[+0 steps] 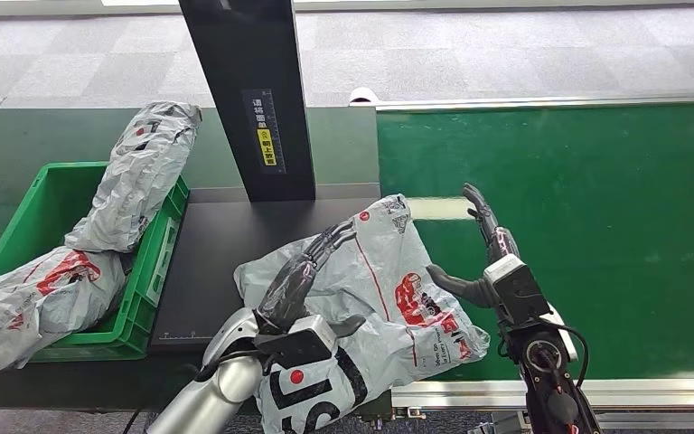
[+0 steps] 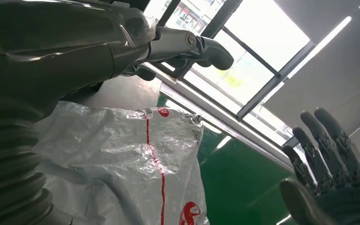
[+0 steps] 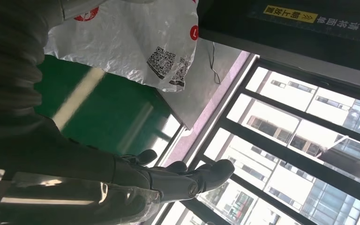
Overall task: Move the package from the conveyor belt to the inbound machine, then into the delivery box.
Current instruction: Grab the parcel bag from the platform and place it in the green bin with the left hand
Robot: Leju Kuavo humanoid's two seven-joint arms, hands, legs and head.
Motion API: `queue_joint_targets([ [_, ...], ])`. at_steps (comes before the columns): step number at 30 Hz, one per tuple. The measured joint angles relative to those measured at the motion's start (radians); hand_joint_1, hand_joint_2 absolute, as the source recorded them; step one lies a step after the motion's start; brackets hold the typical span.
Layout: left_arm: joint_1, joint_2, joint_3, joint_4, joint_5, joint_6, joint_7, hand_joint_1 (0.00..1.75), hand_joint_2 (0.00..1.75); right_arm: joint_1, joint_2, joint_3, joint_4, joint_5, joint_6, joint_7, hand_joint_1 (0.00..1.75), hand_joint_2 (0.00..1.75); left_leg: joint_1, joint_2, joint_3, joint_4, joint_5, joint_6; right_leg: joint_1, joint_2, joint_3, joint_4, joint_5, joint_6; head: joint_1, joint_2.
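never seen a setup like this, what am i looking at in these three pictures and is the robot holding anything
This is a humanoid robot sorting parcels. The wide picture is from its head, looking down; the other two come from cameras at its wrists, so they look tilted and show windows behind.

On the right is a green conveyor belt. Beside it is the inbound machine, a dark flat platform with a black post. A grey plastic mail package with red print lies half on that platform, half on the belt.

The left hand is above the package with fingers stretched out. The right hand stands open at the package's belt-side edge. Neither hand grips it, so nothing is really held.

On the left, a green delivery box already holds two similar packages.
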Motion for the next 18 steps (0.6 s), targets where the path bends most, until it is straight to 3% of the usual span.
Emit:
queue_joint_targets([
  [7, -0.016, 0.007, -0.063, 0.066, -0.129, -0.072, 0.025, 0.0, 1.75, 0.001, 0.0, -0.001, -0.001, 0.015, 0.007, 0.003, 0.0, 1.75, 0.0, 0.0, 0.0, 0.0, 0.0, 0.0, 0.0, 0.0, 0.0, 0.0, 0.0, 0.0, 0.0, 0.0],
  [18, -0.05, 0.007, -0.099, 0.162, -0.169, -0.179, 0.056, 0.0, 1.75, 0.03, 0.001, -0.012, -0.015, 0.043, 0.017, 0.005, 0.0, 1.75, 0.0, 0.0, 0.0, 0.0, 0.0, 0.0, 0.0, 0.0, 0.0, 0.0, 0.0, 0.0, 0.0, 0.0],
])
